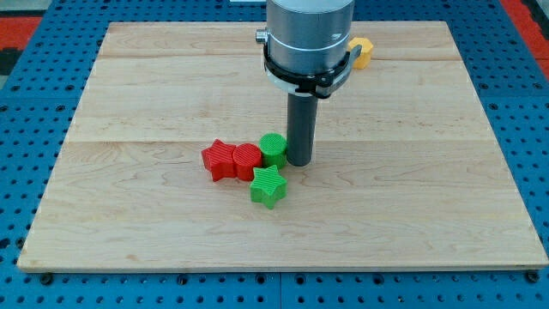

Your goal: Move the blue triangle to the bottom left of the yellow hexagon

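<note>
Single camera view, set high at the near edge, looking obliquely down across the wooden board (171, 249). Moderately close: whole board in frame, blue pegboard (26, 120) around it. Arm housing (309, 34) cropped at the view's top.

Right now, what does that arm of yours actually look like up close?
A wide silver-grey cylinder at the top, ringed by a black clamp band with a small bolt at its left. Below it hangs a straight dark grey rod, ending at my tip. No claw, cables or markings show.

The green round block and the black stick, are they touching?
Cannot tell. In the camera view, my tip sits right against the green round block on its right; no gap shows, but contact isn't plain.
</note>
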You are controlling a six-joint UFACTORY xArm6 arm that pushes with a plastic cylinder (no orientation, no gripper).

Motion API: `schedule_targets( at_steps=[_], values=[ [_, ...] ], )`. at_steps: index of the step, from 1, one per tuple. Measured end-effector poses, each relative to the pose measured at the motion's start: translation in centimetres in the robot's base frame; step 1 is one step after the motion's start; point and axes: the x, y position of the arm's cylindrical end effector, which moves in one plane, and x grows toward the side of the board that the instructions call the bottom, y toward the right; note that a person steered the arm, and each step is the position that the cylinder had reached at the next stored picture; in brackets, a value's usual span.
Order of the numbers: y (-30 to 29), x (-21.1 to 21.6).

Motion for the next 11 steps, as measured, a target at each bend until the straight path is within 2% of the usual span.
schedule_targets(
  at_steps=[3,4,5,6,7,9,10,11],
  values=[
    [-0.3,0.1],
    [0.2,1.4],
    [5.8,-1.8],
    [5.4,-10.0],
    [5.1,-15.3],
    [5.2,-16.0],
    [9.5,-14.4],
    [20.6,-19.6]
  ],
)
